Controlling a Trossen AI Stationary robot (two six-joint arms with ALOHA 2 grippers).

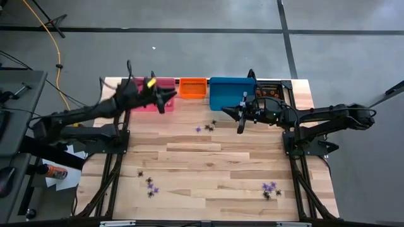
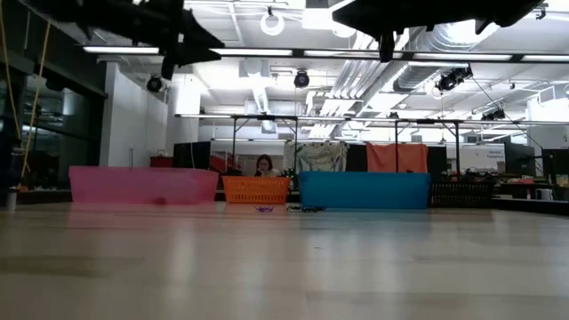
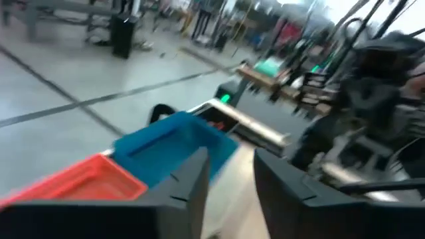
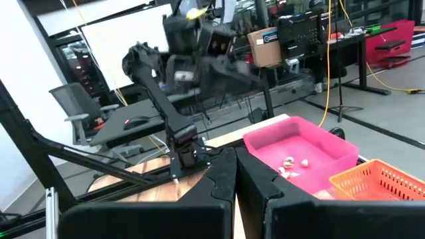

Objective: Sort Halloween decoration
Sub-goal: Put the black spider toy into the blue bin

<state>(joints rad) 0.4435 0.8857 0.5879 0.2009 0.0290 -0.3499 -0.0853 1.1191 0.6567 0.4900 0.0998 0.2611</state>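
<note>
Nearest the overhead camera, the left gripper (image 1: 169, 99) hung above the table by the shallow pink plastic bin (image 1: 165, 84), its two dark fingers (image 3: 192, 186) parted by a narrow gap with nothing seen between them. Past those fingers lay the orange mesh basket (image 3: 80, 180) and, beyond it, the deep blue plastic bin (image 3: 169, 146). The right gripper (image 1: 240, 120) hovered just in front of that blue bin, its fingers (image 4: 219, 176) pressed together and holding nothing visible. A few pale whitish trinkets (image 4: 292, 166) lay inside the pink bin, well ahead of the right gripper's fingertips. On the light wooden tabletop (image 1: 214, 170), a small cluster of purple and black trinkets (image 1: 206, 127) sat near the right gripper, between the two arms. Two more clusters lay well apart from both grippers: one near the left arm's base (image 1: 149, 185), one near the right arm's base (image 1: 271, 188). A black crate (image 1: 278, 85) stood beside the blue bin, behind the right gripper.
</note>
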